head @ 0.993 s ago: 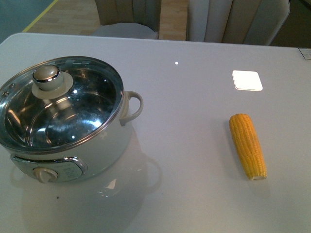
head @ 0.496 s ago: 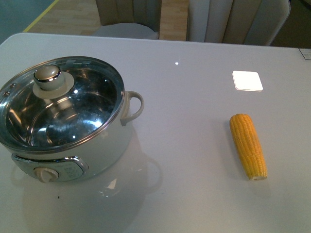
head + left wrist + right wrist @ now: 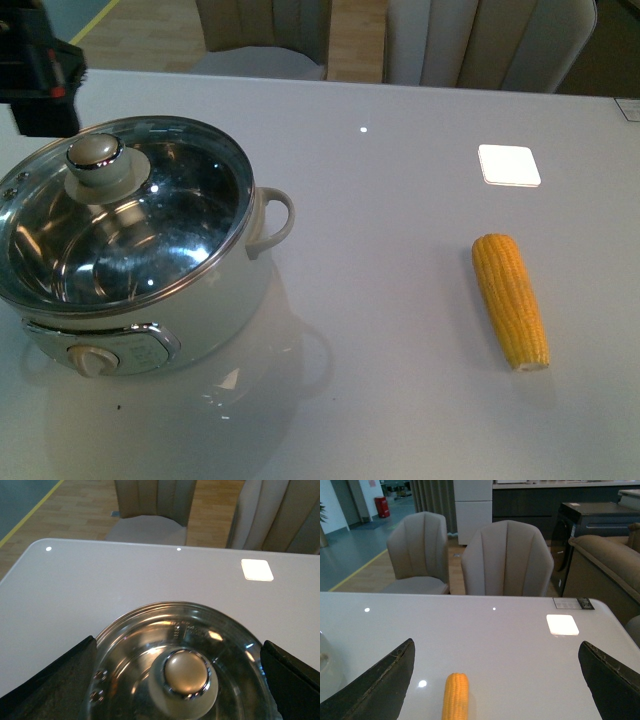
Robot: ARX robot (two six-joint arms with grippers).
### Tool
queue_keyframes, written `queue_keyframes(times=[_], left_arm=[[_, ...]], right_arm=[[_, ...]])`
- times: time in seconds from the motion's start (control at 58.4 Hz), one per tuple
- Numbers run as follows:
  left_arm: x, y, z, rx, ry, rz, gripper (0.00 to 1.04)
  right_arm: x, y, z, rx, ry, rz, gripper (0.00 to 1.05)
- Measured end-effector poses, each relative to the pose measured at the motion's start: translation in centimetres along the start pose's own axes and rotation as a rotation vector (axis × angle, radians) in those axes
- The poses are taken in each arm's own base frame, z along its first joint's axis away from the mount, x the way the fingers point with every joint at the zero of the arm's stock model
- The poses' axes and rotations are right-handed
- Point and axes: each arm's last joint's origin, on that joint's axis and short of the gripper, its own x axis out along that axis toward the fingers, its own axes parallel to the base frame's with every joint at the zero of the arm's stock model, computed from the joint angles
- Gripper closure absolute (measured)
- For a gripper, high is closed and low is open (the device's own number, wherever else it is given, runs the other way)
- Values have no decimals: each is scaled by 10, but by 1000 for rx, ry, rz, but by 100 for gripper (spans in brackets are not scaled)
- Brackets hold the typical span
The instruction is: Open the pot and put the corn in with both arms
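The left gripper hung above the glass lid, its two dark fingers spread wide, one showing at each side of the lid. The cream knob, ringed in shiny steel, sat between them. Farther off on the white table lay a small white square pad. Two beige chairs stood beyond the table's far edge on a wooden floor.

Only bits of the robot show up here. The left arm is a boxy matte-black housing with a tiny red-orange mark near one edge. The left gripper's fingers are flat black wedges with a slightly grainy surface. The right gripper's fingers look much the same, just with paler, scuffed-looking inner edges.
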Motion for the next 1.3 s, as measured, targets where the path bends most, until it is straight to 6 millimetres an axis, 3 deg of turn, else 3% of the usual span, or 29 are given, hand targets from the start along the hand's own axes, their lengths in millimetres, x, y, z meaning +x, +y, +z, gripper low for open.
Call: queue_keyframes(times=[0.223, 0.359, 0.787, 1.061, 1.301], left_arm=[[42, -4, -21, 5, 35, 16, 7], [55, -4, -36, 1, 84, 27, 7], [68, -5, -61, -3, 151, 33, 7], [70, -8, -61, -9, 151, 43, 7], [70, -12, -60, 16, 147, 36, 45]], right_arm=[[0, 0, 0, 0, 0, 0, 9], [0, 0, 0, 0, 0, 0, 9], [0, 0, 0, 0, 0, 0, 9], [0, 0, 0, 0, 0, 0, 9], [0, 0, 0, 0, 0, 0, 9]])
